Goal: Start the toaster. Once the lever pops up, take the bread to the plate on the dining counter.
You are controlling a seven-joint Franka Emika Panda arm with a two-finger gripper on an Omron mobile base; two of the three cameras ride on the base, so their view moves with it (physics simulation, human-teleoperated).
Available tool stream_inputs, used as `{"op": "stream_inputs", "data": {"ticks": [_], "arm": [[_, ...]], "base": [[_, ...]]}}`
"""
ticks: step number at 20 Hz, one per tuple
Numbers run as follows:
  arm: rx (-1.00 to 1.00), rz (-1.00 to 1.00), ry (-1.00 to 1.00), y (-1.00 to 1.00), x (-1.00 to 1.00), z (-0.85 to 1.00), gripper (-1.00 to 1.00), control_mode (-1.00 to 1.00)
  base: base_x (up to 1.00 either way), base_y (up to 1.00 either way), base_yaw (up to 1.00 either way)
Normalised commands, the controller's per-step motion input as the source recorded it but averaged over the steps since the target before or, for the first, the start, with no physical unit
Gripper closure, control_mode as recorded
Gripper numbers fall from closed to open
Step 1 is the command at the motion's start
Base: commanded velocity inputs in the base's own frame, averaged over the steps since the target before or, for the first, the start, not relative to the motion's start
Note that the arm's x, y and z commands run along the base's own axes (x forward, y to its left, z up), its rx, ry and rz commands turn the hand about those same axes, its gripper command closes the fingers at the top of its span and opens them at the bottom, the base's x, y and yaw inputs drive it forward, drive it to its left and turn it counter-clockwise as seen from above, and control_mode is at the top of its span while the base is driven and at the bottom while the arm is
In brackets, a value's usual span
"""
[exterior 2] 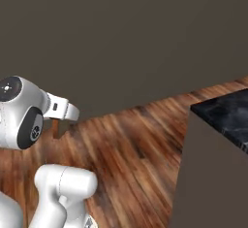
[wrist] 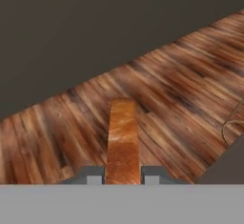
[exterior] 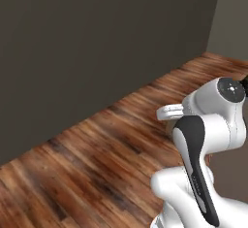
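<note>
I have the bread (wrist: pixel 123 139) pinched edge-on in my claw (wrist: pixel 123 176); toasting looks finished, and the dining worktop (exterior 2: pixel 227 113) on my right still awaits delivery.

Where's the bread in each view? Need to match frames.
Hand view: the bread sits bottom centre, edge-on in the shut gripper.
Right base view: brown sliver left of centre, under the white wrist.
Left base view: can't make it out; arm links block that spot.
Shared landmark: wood floor meeting the dark wall.

walls (exterior: pixel 97 42): plain dk grey | floor (exterior: pixel 97 164): wood planks, reddish-brown, glossy
</note>
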Motion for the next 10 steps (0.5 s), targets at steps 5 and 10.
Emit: {"op": "stream_inputs", "data": {"ticks": [5, 10], "arm": [[0.0, 0.0, 0.0, 0.0, 0.0, 0.0, 1.0, 1.0], [0.0, 0.0, 0.0, 0.0, 0.0, 0.0, 1.0, 1.0]], "base": [[1.0, 0.96, -0.54], [1.0, 0.94, -0.59]]}}
